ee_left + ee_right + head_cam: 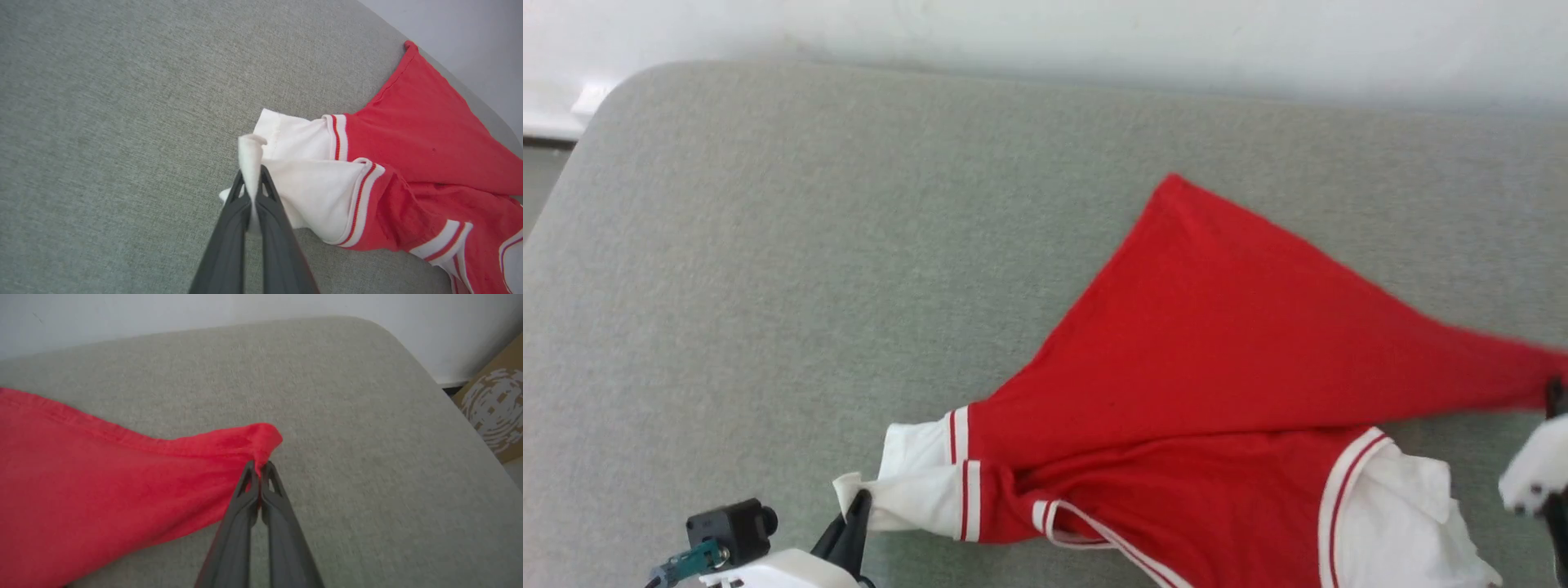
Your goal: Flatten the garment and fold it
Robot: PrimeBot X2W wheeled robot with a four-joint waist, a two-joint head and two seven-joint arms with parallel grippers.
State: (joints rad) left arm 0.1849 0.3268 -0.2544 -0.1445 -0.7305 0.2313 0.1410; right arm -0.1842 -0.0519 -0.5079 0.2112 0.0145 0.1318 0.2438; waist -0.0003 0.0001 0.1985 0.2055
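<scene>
Left gripper: clenched on a fold of the white sleeve, with the cloth seen standing up between the two dark fingers.
Right gripper: clamped on a red corner of the cloth, which is bunched just above the fingertips.
Garment: spread over the right half of the grey surface and drawn to a taut point at the right-hand grip. Another red corner is laid pointing toward the far edge.
Trim: red-and-white stripes are seen where the white sleeves meet the red body. The second sleeve is left crumpled at the near right.
Setting: a woven grey cover with rounded corners is backed by a pale wall. A cardboard box is seen beyond one corner.
</scene>
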